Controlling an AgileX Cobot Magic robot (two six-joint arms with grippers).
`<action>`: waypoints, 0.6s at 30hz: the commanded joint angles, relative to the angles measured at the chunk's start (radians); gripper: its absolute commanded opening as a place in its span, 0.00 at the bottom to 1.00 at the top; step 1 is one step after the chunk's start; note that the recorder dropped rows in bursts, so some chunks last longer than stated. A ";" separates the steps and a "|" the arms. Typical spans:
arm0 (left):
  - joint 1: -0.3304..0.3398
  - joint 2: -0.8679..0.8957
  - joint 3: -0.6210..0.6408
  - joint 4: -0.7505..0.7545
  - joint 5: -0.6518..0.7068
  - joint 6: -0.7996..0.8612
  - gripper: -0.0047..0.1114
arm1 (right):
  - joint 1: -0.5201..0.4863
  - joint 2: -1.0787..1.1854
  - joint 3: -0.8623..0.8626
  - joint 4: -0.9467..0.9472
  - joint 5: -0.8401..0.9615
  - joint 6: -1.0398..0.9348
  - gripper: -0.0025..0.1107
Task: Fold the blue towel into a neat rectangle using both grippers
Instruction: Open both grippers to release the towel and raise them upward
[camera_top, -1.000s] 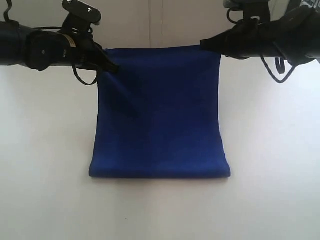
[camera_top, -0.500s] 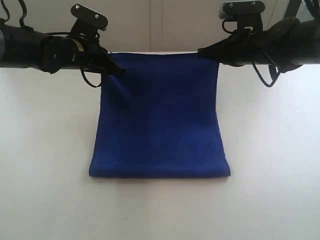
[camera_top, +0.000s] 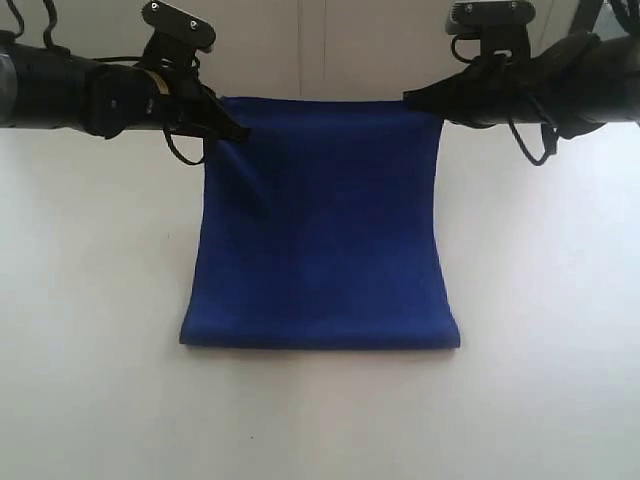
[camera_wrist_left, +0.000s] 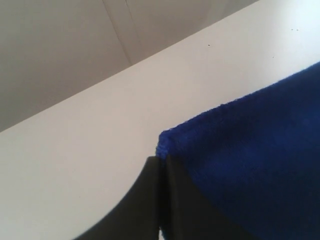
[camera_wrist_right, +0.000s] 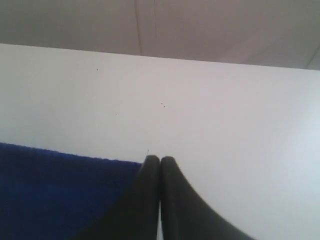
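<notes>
The blue towel (camera_top: 320, 230) hangs from its two upper corners, its lower fold resting on the white table (camera_top: 90, 300). My left gripper (camera_top: 232, 128) is shut on the upper left corner, and that pinched corner of the blue towel (camera_wrist_left: 165, 142) sticks out past the left gripper (camera_wrist_left: 161, 161). My right gripper (camera_top: 418, 98) is shut on the upper right corner. In the right wrist view the blue towel (camera_wrist_right: 60, 195) lies beside the closed right gripper (camera_wrist_right: 160, 160), its edge running under one finger.
A pale wall with a vertical seam (camera_top: 300, 45) rises behind the table's far edge. Both black arms (camera_top: 60, 95) reach in from the sides with looped cables (camera_top: 530, 140).
Both grippers have carried the towel's top edge a little, dipping then rising slightly; the lower fold has shifted barely away from the near edge. Both stay shut on the corners.
</notes>
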 joint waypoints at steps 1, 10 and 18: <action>0.006 0.035 -0.008 0.000 -0.019 0.000 0.04 | -0.018 0.004 -0.003 0.000 -0.008 -0.015 0.02; 0.006 0.051 -0.023 0.000 -0.031 0.000 0.04 | -0.018 0.057 -0.003 0.000 -0.026 -0.021 0.02; 0.006 0.051 -0.023 0.000 -0.026 -0.030 0.09 | -0.018 0.059 -0.005 0.000 0.006 -0.021 0.02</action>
